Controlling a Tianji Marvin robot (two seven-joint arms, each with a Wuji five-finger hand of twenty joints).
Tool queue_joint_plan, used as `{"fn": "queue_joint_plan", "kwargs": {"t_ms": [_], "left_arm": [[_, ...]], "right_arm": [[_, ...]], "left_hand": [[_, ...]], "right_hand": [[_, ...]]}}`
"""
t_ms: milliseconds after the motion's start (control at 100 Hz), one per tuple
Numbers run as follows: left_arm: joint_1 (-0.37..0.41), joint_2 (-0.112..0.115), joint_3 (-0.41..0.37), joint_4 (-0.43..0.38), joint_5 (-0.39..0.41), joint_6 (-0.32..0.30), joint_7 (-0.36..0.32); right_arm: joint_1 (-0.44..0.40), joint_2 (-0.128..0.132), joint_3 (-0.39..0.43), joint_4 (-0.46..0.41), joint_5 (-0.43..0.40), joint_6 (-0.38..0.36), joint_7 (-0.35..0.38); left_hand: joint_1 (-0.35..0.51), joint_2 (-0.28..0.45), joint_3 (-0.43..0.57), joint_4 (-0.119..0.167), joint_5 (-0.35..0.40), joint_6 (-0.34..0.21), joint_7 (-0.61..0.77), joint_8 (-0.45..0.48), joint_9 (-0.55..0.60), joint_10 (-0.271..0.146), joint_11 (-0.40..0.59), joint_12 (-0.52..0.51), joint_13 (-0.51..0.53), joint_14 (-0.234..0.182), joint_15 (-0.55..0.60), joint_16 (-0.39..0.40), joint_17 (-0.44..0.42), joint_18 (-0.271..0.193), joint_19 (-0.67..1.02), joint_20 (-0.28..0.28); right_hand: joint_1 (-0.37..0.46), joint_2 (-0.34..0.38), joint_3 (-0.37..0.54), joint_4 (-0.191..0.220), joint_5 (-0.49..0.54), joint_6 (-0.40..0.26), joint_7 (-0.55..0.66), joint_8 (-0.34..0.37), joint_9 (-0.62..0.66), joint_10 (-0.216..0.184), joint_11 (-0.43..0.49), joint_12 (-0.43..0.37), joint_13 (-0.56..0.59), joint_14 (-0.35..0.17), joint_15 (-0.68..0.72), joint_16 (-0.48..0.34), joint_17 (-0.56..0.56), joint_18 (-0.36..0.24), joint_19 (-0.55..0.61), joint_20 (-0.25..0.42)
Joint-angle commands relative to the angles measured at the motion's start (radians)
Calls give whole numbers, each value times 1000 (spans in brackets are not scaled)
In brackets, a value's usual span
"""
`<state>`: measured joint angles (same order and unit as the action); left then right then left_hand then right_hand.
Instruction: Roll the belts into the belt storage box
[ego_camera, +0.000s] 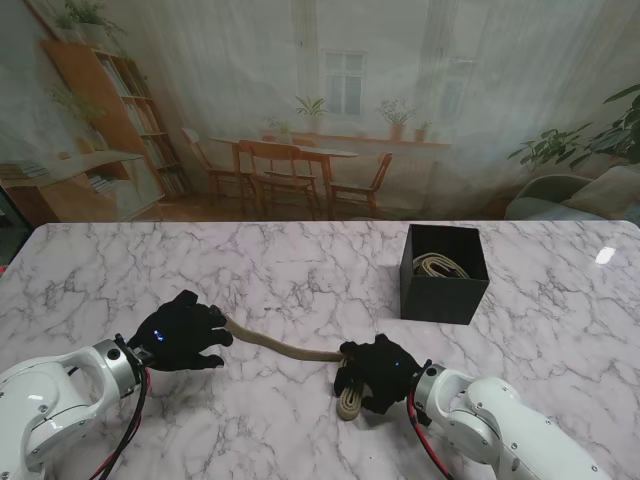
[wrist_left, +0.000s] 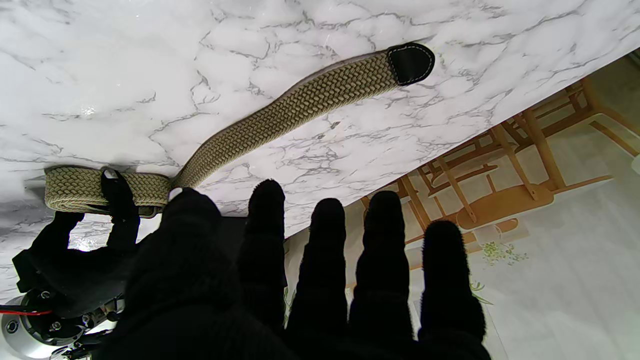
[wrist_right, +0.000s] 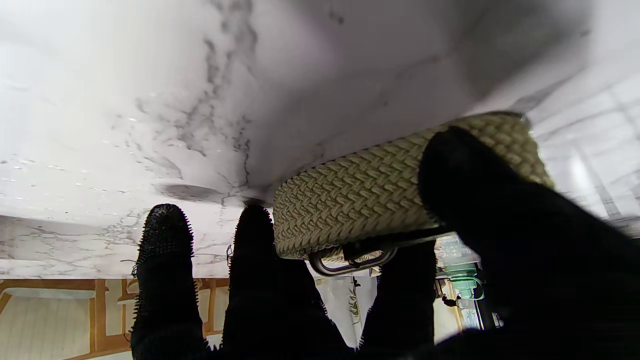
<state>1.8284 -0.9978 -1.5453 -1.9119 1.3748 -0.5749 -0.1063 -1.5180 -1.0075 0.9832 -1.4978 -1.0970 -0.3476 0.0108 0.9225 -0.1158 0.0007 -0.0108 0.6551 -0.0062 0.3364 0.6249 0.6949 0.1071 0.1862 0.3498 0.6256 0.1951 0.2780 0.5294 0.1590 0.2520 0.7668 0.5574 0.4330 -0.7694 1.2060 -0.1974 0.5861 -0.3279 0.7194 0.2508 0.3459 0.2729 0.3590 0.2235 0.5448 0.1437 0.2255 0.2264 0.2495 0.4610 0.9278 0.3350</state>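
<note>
A tan woven belt lies across the marble table between my two hands. Its black leather tip rests flat and free on the marble. My left hand hovers over that tail end, fingers straight and spread, holding nothing. My right hand is shut on the belt's rolled end, thumb over the coil, and the metal buckle shows under it. That coil stands on edge on the table. The black storage box stands farther from me on the right.
Inside the box lies another rolled belt. A bright reflection marks the table's far right. A printed backdrop of a room hangs behind the table's far edge.
</note>
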Motion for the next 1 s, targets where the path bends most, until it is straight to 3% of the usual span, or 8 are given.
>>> {"fn": "queue_joint_plan", "kwargs": {"t_ms": [0,280,350,530,660,790,860,990], "left_arm": [[2,0,3,3,1,1,-13],[0,0,6,4,-2,3,-18],[1,0,6,4,-3,3,-20],[1,0,5,5,-2,2,-18],[0,0,6,7,-3,4,-18],[0,0,7,8,-2,5,-20],[0,0,7,8,-2,6,-19],[1,0,6,8,0,7,-18]], "right_arm": [[-15,5,-8,23,-17,10,8],[-8,1,-9,37,-23,27,-35],[-5,-2,-13,50,-33,25,-83],[-13,-5,1,48,-44,25,-121],[-18,-4,9,44,-49,25,-119],[-15,-3,5,51,-58,21,-133],[-12,-2,1,56,-62,19,-142],[3,-2,-19,83,-77,15,-198]], "left_hand": [[-4,34,-14,-5,23,-5,-1,7,-4,11,-14,-3,-18,6,-17,-8,-13,46,-24,2],[-4,35,-14,-5,24,-7,-1,7,-2,9,-13,-2,-19,6,-17,-8,-13,46,-24,3],[-5,35,-14,-5,24,-5,-1,7,-3,11,-14,-3,-19,6,-17,-8,-13,46,-24,3],[-4,36,-14,-5,25,-5,-2,7,-3,11,-14,-2,-18,6,-17,-8,-13,46,-24,3],[-6,36,-14,-5,24,-5,-2,7,-2,10,-14,-2,-19,7,-17,-8,-14,46,-24,3],[-6,36,-14,-5,24,-5,-2,7,-2,11,-14,-2,-19,6,-17,-8,-13,46,-24,3],[-5,37,-14,-5,24,-4,-2,7,-2,11,-14,-2,-19,7,-17,-8,-13,46,-24,3],[-6,37,-14,-5,24,-5,-2,7,-2,10,-13,-2,-19,7,-17,-8,-13,46,-24,3]], "right_hand": [[-33,43,-14,3,196,112,649,30,54,-100,-4,-10,4,-17,-19,-14,-14,14,-9,-17],[-26,57,-17,8,186,148,685,21,262,-198,109,44,38,-40,12,0,-25,-3,-3,-29],[-25,59,-22,9,186,151,691,14,351,-225,169,71,82,-49,35,12,-21,-10,3,-31],[-22,79,-67,0,170,125,673,-2,563,-258,287,154,200,-71,82,53,-5,-23,10,-40],[-21,59,-111,-8,98,104,585,3,660,-275,291,198,283,-95,104,95,15,-55,25,-36],[-15,70,-120,-9,50,99,431,101,735,-293,297,222,338,-114,108,124,47,-85,52,-10],[-6,86,-101,-7,32,104,349,102,792,-313,310,226,374,-132,118,134,68,-101,68,-1],[42,115,-79,-11,27,104,219,37,892,-352,311,229,427,-164,134,147,94,-125,89,4]]}}
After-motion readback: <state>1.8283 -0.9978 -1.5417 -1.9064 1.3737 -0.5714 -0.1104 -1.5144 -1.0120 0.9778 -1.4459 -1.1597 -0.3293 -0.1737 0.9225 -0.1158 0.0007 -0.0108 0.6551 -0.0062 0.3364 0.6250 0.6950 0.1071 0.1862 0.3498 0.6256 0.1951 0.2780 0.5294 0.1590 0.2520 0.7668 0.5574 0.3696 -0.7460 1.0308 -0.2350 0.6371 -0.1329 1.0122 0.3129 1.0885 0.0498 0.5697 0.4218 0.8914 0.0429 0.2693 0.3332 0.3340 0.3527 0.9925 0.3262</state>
